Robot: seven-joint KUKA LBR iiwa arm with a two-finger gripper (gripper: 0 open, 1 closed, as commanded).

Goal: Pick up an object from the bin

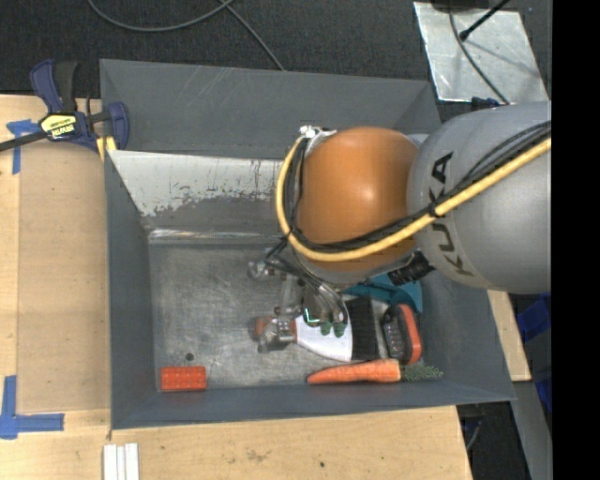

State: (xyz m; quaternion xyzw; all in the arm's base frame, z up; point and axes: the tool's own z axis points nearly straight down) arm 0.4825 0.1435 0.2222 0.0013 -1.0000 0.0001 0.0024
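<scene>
Jaws stand apart, low at the handle end of a brush in the bin [187, 281]. Along the near wall lie an orange block [183, 378] and a carrot [354, 373]. Behind these the brush's white part [328, 345] lies just beside the jaws, with its black bristles [362, 330] and a teal item [398, 289] beyond.

A robotics lab, by the look of it, a test rig rather than a home or shop. A big grey industrial arm [487, 206] lettered KUKA, with an orange cover [352, 192] and a yellow cable [469, 192] along it, hangs over a scuffed metal bin [131, 309]. Black leads [253, 37] trail over dark flooring [169, 28] behind it. The bin holds odd props: a carrot [356, 373] and an orange block [184, 379].
</scene>
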